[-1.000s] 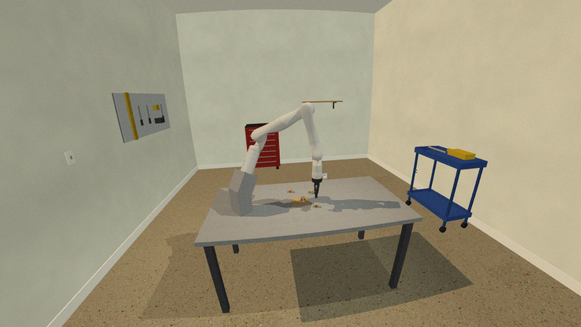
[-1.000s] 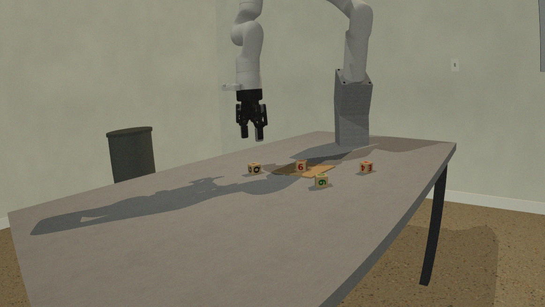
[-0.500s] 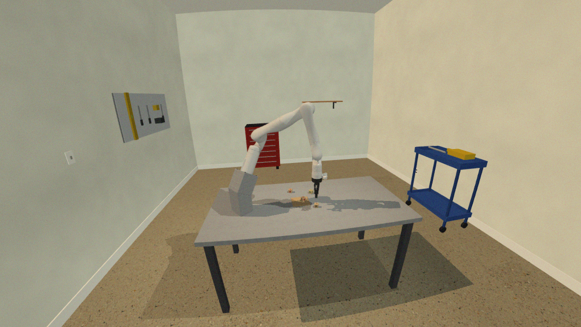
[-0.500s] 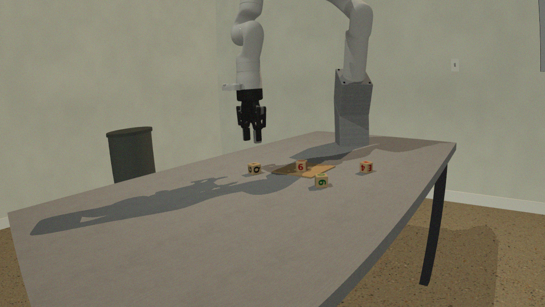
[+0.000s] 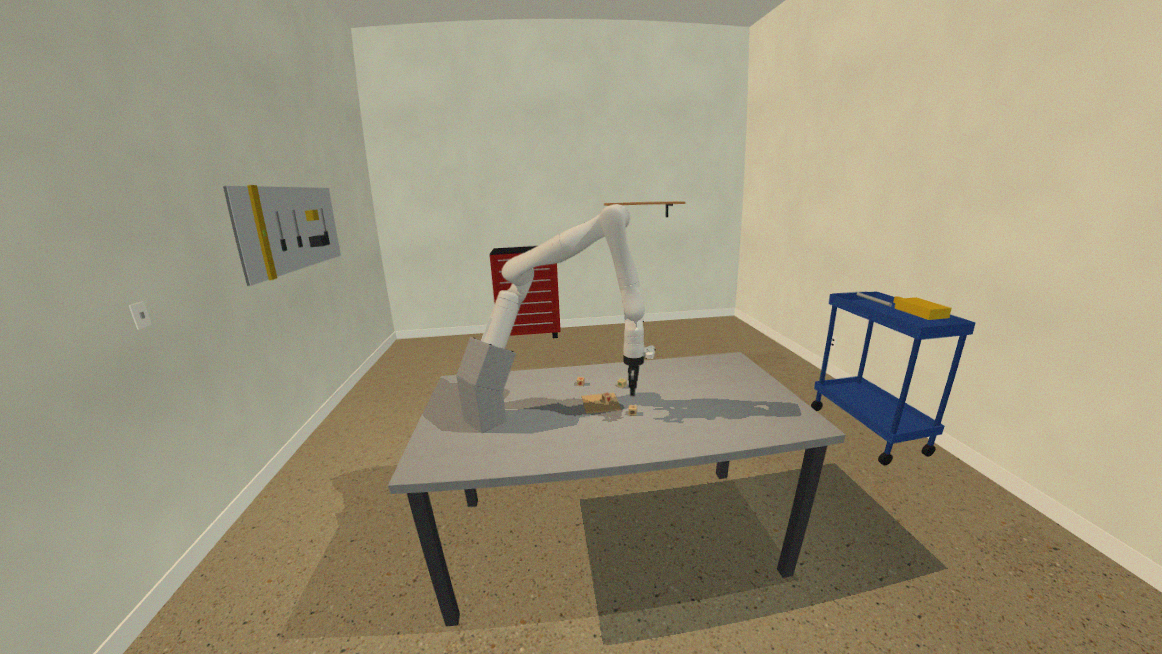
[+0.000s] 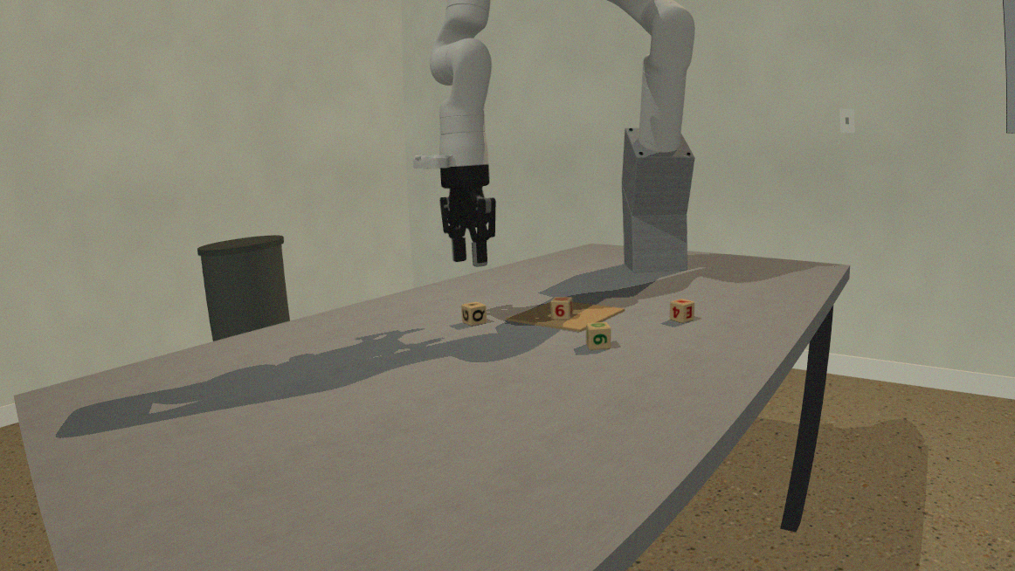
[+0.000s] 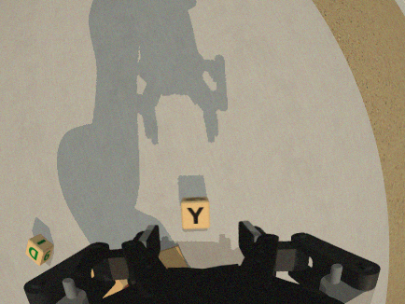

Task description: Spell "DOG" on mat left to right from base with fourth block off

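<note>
We see the pincer (image 5: 632, 394) (image 6: 469, 263) (image 7: 199, 236) spread, nothing between its fingers, above the table (image 5: 520, 454) (image 6: 397, 439) (image 7: 289, 140). Below it sits the Y block (image 5: 632, 410) (image 6: 473, 313) (image 7: 195, 214), off the mat (image 5: 591, 398) (image 6: 602, 313) (image 7: 173, 257). The mat lies lower, towards the robot's base (image 5: 481, 398) (image 6: 657, 212) — it bears the red 6 block (image 5: 607, 398) (image 6: 561, 308). We find the green block (image 5: 622, 382) (image 6: 598, 336) (image 7: 40, 249) just beside the mat — and the E block (image 5: 580, 381) (image 6: 681, 310) farthest off.
</note>
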Robot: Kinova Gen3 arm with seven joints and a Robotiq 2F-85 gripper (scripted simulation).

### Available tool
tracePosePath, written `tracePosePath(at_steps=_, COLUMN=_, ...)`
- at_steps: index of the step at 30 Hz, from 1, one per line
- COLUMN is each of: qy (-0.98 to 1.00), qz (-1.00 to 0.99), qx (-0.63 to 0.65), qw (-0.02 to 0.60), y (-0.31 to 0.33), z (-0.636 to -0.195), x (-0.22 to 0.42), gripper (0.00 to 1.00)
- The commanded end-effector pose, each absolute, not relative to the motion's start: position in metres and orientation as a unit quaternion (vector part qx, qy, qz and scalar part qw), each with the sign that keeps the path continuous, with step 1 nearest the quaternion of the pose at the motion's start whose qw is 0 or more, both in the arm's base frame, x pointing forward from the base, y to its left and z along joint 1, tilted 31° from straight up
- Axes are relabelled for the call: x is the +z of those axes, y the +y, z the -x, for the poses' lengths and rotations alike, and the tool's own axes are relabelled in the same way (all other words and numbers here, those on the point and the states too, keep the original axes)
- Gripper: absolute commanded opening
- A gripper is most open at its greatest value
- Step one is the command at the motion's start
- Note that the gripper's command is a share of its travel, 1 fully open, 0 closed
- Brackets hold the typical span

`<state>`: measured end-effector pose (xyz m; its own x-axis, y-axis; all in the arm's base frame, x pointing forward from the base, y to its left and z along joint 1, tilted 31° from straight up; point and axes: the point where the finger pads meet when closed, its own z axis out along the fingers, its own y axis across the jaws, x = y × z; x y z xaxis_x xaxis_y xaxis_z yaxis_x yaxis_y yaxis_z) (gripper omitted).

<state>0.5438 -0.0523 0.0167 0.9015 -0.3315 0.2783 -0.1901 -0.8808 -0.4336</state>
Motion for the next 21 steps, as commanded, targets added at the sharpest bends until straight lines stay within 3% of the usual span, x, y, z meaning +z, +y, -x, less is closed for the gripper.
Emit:
tracePosePath(at_steps=1, qy=0.143, qz=0.952, qx=-0.178, qw=0.203, y=-0.0526, z=-0.5456, x=0.0184, gripper=0.67)
tracePosePath(at_steps=21, qy=0.142, qz=0.952, qx=-0.178, qw=0.203, y=-0.0506, z=-0.5498, x=0.0115, gripper=0.67)
